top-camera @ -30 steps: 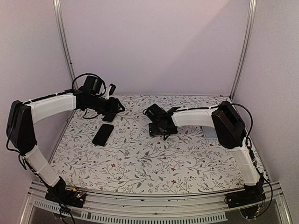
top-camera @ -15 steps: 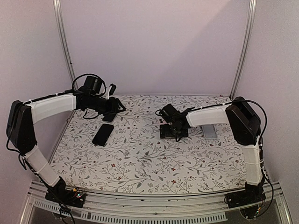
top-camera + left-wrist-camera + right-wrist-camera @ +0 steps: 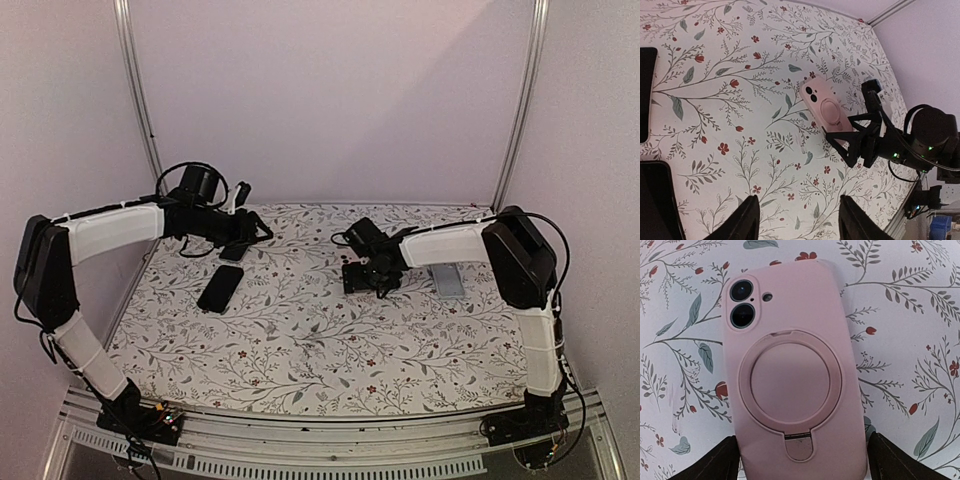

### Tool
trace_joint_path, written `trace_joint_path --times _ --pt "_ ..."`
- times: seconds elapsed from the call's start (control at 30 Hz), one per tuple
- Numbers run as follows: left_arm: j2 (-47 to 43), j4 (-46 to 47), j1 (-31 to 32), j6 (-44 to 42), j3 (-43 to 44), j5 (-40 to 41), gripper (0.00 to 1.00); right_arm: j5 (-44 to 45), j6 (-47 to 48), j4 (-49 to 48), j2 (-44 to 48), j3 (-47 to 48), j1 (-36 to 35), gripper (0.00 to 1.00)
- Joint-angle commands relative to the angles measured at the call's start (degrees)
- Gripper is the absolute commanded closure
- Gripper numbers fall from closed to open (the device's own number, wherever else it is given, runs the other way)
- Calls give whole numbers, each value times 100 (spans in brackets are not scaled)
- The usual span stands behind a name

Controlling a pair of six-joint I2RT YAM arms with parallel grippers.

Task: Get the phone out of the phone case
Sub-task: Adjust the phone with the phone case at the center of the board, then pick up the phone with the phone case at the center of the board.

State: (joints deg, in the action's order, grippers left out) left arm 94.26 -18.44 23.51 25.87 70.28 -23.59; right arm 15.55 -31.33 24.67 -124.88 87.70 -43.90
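Flower-printed counter (image 3: 300, 350) runs away from my two bases at the near rail, twigs and small red blossoms on white. Nearest to me on the left, a black phone (image 3: 220, 288) lies flat on the print. Just past it in the overhead view my left arm reaches in from the side. My left hand (image 3: 800, 220) hangs above the counter with its fingers parted and only bare print between them. A flat dark thing (image 3: 652, 200) lies just beside one finger, outside the gap, and I cannot tell what it is. Toward the right, my right arm folds back across the counter so that my right hand (image 3: 807, 462) meets the pink phone case (image 3: 790, 375). The case lies flat, back up, with its ring stand (image 3: 790, 382) folded down. The phone (image 3: 742, 302) sits inside it, two lenses showing through the corner cut-out. My right fingers (image 3: 705, 462) are spread wide, one on each side of the case's end opposite the lenses, just beside its edges; whether they touch it I cannot tell. Beyond all this stand plain lilac walls (image 3: 330, 100) and metal posts (image 3: 520, 100) at the far corners.
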Motion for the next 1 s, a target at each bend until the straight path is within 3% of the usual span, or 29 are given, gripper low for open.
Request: trace_joint_path --times 0.0,0.33,0.6,0.97 --pt "161 382 62 335 -146 -402 45 -217 247 -31 -283 241 -17 12" --pt "496 1187 69 1230 -607 -959 44 21 368 464 -563 557 -237 24" --pt "984 2024 214 1924 -867 -1204 44 -536 570 -385 170 -140 -288 41" --pt "1728 2690 494 2682 -824 -1232 44 -1039 732 -1097 729 -607 -543 45"
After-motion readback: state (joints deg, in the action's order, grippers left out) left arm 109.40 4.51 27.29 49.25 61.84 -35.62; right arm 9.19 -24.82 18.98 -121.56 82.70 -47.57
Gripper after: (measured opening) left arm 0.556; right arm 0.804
